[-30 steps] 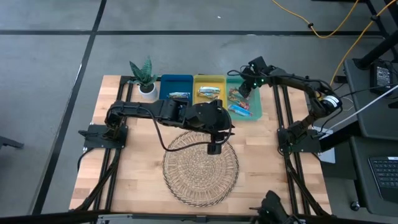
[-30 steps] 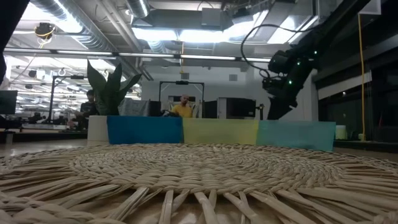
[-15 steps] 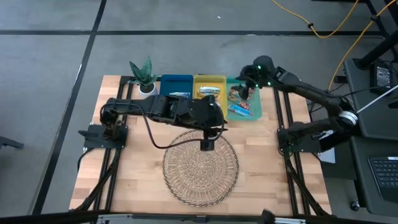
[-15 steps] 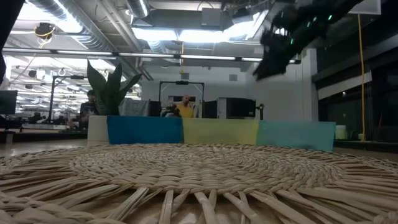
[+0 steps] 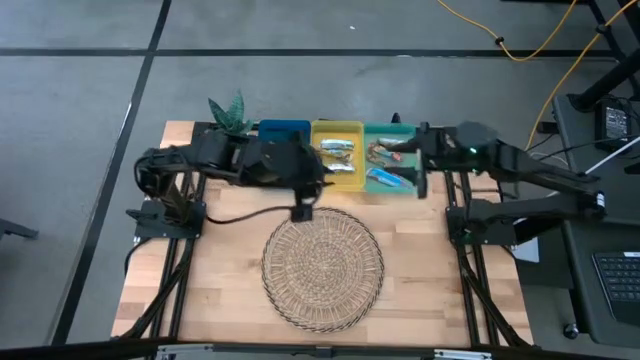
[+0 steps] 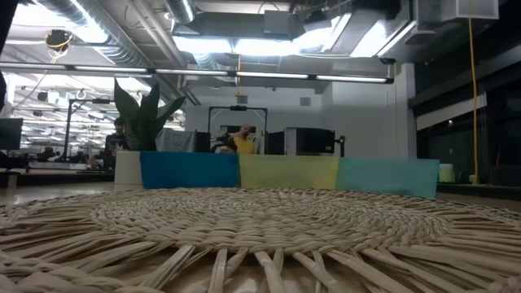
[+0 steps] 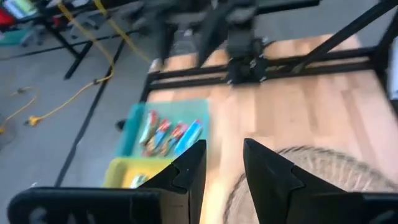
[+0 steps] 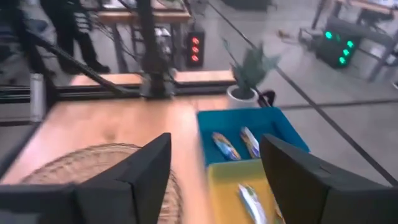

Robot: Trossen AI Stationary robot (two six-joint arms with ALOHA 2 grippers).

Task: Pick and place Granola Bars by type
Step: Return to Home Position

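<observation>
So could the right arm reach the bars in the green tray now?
Probably yes: the right tool hangs open above the green tray, over the bars.

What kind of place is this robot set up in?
Most likely an open-plan robotics lab or workshop. There are exposed ceiling ducts and bright ceiling lights overhead. A person sits among the workstations behind, and a yellow cable trails over the bare floor.

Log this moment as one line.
granola bars in blue tray, yellow tray, green tray | woven mat bare | left gripper open, near mat's tray-side edge | right gripper open, above green tray
</observation>
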